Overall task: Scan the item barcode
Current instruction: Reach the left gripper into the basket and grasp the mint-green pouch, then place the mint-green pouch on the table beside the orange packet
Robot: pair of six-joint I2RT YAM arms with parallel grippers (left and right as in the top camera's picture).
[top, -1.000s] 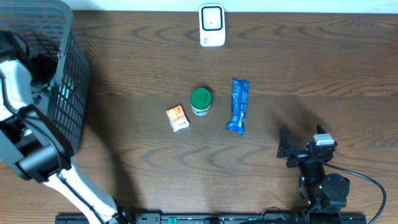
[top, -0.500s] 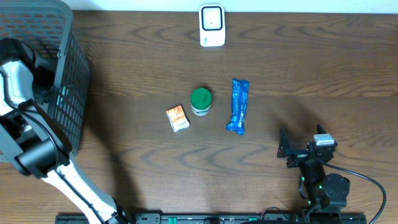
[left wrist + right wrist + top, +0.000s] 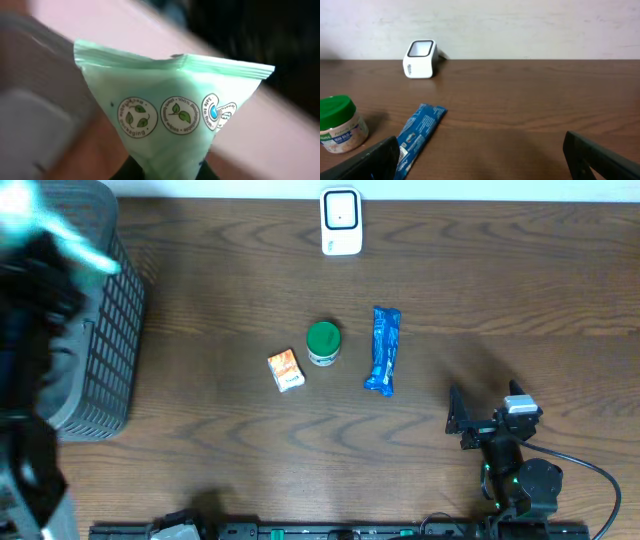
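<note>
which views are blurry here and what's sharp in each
Overhead: the left arm is a heavy motion-blurred smear, while the basket, scanner and green-lidded jar are sharp. Left wrist: the green packet is fairly crisp, but its background is streaked and out of focus. Right wrist: sharp throughout, evenly lit, no glare.

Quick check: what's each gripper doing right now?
Left gripper: closed, holding a green packet.
Right gripper: open, holding nothing.

pale green packet (image 3: 170,115): crimped seam up, leaf logos visible; white scanner (image 3: 340,221): standing, far centre
</note>
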